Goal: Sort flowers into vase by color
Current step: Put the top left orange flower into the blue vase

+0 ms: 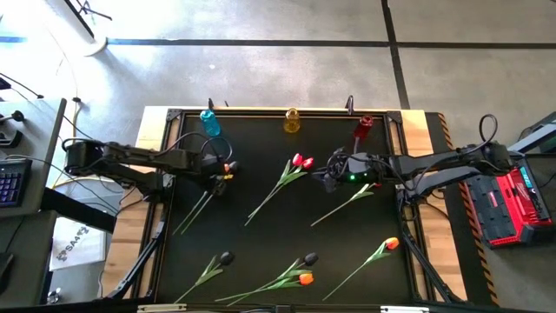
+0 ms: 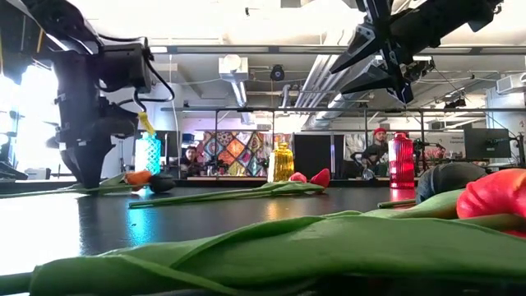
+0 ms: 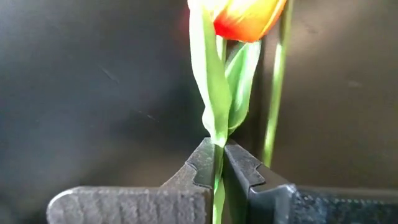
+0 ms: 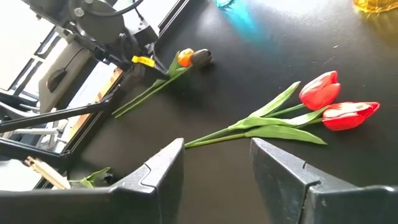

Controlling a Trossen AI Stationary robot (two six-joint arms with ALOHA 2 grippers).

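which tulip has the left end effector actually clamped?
The orange tulip at the table's left rear, beside a black tulip. The left end effector is shut on its stem just below the head; every other tulip lies ungripped.

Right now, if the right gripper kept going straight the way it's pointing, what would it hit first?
Probably the two red tulips lying on the black table just ahead of the open right gripper; their stems cross its line first, though depth is hard to judge.

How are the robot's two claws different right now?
The left gripper is pinched shut on the thin green stem of an orange tulip; the right gripper is open and holds nothing. The left is down at the black table; the right hangs above it. Both have two dark fingers.
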